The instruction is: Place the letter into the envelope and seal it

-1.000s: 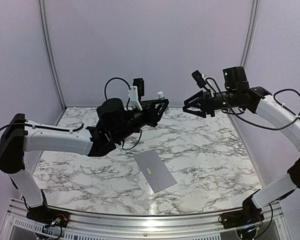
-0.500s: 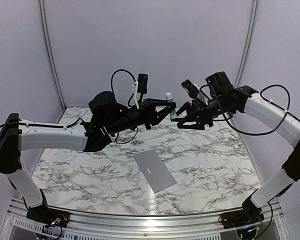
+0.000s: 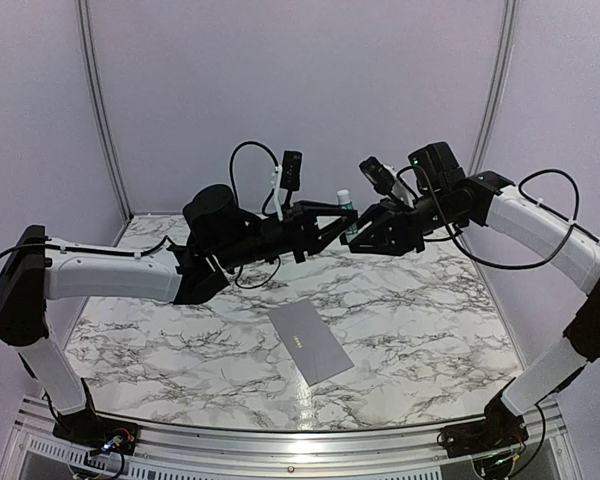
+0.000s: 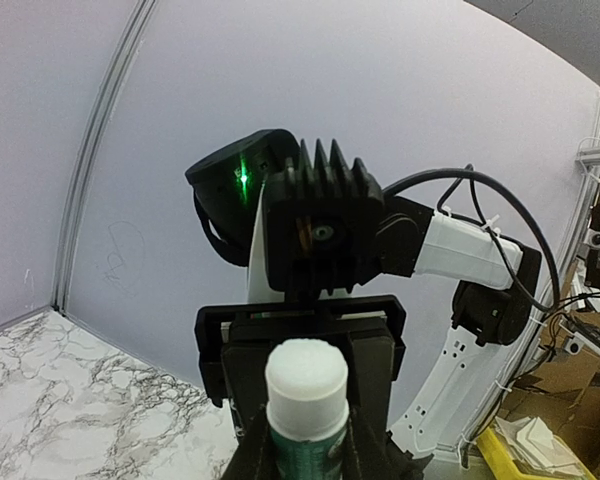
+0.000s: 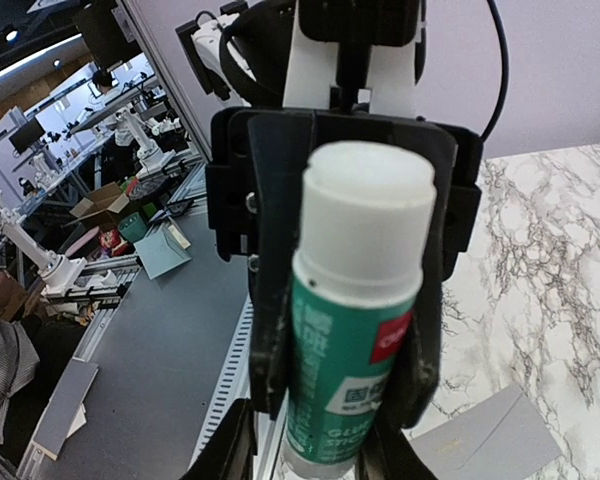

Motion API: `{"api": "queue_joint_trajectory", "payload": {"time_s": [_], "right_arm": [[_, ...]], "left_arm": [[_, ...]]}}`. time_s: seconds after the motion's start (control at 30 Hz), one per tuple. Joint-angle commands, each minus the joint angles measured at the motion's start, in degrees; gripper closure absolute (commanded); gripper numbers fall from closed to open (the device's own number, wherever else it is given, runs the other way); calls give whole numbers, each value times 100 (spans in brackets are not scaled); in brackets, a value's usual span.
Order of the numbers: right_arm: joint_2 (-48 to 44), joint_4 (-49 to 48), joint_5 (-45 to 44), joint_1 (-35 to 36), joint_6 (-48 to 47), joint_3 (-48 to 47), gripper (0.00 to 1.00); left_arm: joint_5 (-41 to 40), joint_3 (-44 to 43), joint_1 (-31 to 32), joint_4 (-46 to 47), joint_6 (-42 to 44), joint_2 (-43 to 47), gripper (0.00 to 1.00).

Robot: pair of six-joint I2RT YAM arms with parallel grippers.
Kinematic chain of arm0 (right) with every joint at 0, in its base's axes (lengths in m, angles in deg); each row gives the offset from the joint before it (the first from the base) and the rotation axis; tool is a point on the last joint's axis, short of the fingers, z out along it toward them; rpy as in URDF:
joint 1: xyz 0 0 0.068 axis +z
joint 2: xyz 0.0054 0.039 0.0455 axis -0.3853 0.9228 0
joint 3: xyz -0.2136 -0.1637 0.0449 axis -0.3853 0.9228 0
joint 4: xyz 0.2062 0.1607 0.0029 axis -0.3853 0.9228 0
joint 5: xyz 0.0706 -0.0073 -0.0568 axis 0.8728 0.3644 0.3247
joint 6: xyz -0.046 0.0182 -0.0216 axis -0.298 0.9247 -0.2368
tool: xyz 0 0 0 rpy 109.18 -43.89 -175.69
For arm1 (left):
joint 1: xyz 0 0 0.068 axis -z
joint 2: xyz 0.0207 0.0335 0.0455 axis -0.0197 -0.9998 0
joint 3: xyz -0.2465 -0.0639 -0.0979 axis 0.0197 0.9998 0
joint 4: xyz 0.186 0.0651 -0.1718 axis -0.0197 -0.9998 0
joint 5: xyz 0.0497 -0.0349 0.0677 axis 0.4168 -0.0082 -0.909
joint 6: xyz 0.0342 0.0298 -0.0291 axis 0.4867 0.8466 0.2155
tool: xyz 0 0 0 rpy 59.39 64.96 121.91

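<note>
Green-and-white glue stick [image 5: 355,330] clamped in left claw [image 4: 302,455], mid-frame; right claw [image 5: 305,455] flanks it, grip unclear. Likely base-twisting step: needs a firm turn.

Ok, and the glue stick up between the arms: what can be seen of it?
The glue stick is a small round tube, plastic by its look: green printed body with white text and a red mark, white cap on. It is held upright in the air above the table, cap up. The left tool clamps its body; the right tool has fingers either side too, but whether they press cannot be told.
</note>
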Motion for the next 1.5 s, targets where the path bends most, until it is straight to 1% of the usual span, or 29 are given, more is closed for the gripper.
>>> {"api": "queue_joint_trajectory", "payload": {"time_s": [0.0,0.07,0.1,0.13,0.23,0.3,0.37,0.4,0.43,0.47,0.5,0.57,0.6,0.63,0.67,0.7,0.77,0.83,0.87,0.9,0.97,1.03,1.1,1.13,1.2,1.3,1.4,1.47], "right_arm": [[23,-209,112,32,150,-90,69],[29,-290,67,33,232,-30,70],[34,-353,26,30,299,0,72],[42,-381,5,24,337,15,75],[96,-430,-53,28,440,26,92],[116,-475,-183,28,502,31,97],[106,-542,-605,28,597,27,100],[77,-581,-1037,28,649,27,100],[6,-694,-1709,42,791,44,100],[-119,-911,-2751,83,1045,99,100],[-274,-1153,-3934,130,1311,198,100],[-465,-1498,-5225,144,1520,271,100],[-490,-1542,-5582,174,1664,228,100],[-466,-1519,-5674,209,1740,126,100],[-408,-1473,-5580,229,1788,6,100],[-392,-1449,-5396,231,1830,-37,98],[-428,-1445,-4835,233,1893,19,83],[-481,-1263,-4051,164,1683,105,65],[-519,-1151,-3737,77,1579,163,59],[-561,-1069,-3289,-62,1415,245,56],[-594,-834,-2500,-387,1014,346,54],[-524,-486,-1790,-669,525,318,54],[-407,-2,-1332,-761,-80,187,54],[-348,284,-1110,-763,-328,111,54],[-186,680,-639,-746,-901,-20,54],[3,908,-35,-692,-1075,-167,54],[105,922,172,-514,-1022,-320,54],[102,760,239,-360,-843,-371,54]], "left_arm": [[-113,-76,-33,245,87,36,100],[-138,-48,-35,253,115,70,100],[-155,-23,-35,254,130,83,100],[-176,-4,-35,262,138,96,100],[-216,40,-41,263,166,105,100],[-275,75,-40,261,186,103,100],[-508,144,-35,259,252,131,100],[-822,203,-12,251,325,153,100],[-1347,263,37,215,407,181,100],[-2169,319,136,185,468,189,100],[-3238,335,273,154,463,145,100],[-5094,189,557,39,326,-83,100],[-5585,39,671,34,318,-257,100],[-5818,-128,717,30,323,-429,100],[-5850,-293,735,33,313,-586,100],[-5758,-408,738,39,276,-679,100],[-5539,-521,736,52,345,-729,100],[-5319,-500,723,60,651,-624,100],[-5160,-420,705,61,766,-539,100],[-4926,-337,673,63,855,-420,100],[-4054,-171,539,87,958,-146,100],[-2802,-66,349,88,965,38,100],[-1712,-33,178,92,820,133,100],[-1339,-38,109,96,743,159,100],[-772,-40,3,111,580,183,100],[-314,-108,-55,159,448,154,100],[-40,-225,-70,216,271,55,100],[103,-311,-70,262,153,-30,100]]}}
